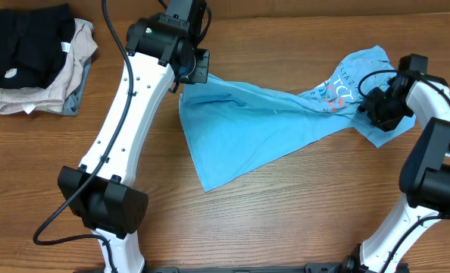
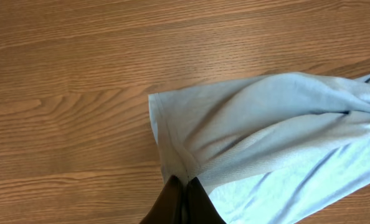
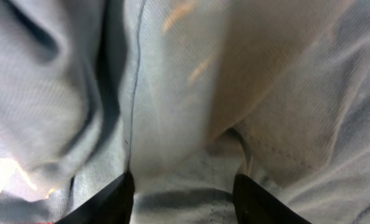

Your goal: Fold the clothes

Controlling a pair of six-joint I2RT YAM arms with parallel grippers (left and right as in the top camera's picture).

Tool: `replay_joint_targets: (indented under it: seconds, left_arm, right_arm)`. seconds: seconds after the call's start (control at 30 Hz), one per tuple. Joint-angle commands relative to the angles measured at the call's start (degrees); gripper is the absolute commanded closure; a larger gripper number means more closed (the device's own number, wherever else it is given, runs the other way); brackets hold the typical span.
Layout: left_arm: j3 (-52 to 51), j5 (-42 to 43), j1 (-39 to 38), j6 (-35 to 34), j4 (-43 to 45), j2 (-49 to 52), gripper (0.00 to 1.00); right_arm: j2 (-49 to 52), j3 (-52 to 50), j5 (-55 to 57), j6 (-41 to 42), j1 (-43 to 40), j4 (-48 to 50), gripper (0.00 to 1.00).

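Your left gripper [image 2: 185,182] pinches shut on the shirt [image 1: 248,125] at a hem corner. Your right gripper [image 3: 184,182], jaws half apart, opens around a thick bunch beside the print. The cloth stretches between them, likely light and limp; hold hems and corners.

The left arm [image 1: 130,106], on the T-shirt's [image 1: 240,125] left, has smooth white links with a row of small dark screw holes, blocky black joint housings and a looping black cable. The right arm [image 1: 435,159], on the T-shirt's right, is likewise white with black joints and a thin black cable. The left gripper [image 2: 185,182] and right gripper [image 3: 183,180] have dark, tapered fingers.
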Motion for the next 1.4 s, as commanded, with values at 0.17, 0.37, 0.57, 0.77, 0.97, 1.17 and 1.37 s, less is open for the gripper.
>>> replay_joint_targets:
  seconds: [0.17, 0.37, 0.57, 0.77, 0.97, 1.17, 1.37]
  left_arm:
    - [1.1, -1.1, 0.3, 1.3, 0.1, -0.8, 0.96]
    - [1.1, -1.0, 0.3, 1.3, 0.6, -0.7, 0.96]
    - [1.1, -1.2, 0.3, 1.3, 0.2, -0.7, 0.96]
    - [1.1, -1.1, 0.3, 1.3, 0.2, -0.7, 0.96]
    - [1.1, -1.1, 0.3, 1.3, 0.2, -0.7, 0.96]
    - [1.1, -1.2, 0.3, 1.3, 0.2, -0.7, 0.96]
    - [1.1, -1.2, 0.3, 1.3, 0.2, -0.7, 0.96]
  right_arm:
    - [-6.6, 1.7, 0.0, 0.2, -0.6, -6.2, 0.43]
    - [-6.8, -1.2, 0.2, 1.3, -0.3, -5.1, 0.43]
    - [-6.7, -7.3, 0.4, 3.4, -0.3, 1.9, 0.44]
    - [-6.7, -10.1, 0.5, 3.6, -0.3, 5.1, 0.48]
    - [-6.7, -10.1, 1.0, 3.7, -0.3, 6.5, 0.60]
    - [-6.7, -10.1, 1.0, 3.8, -0.3, 6.5, 0.69]
    - [-6.8, -9.8, 1.0, 3.8, -0.6, 5.6, 0.64]
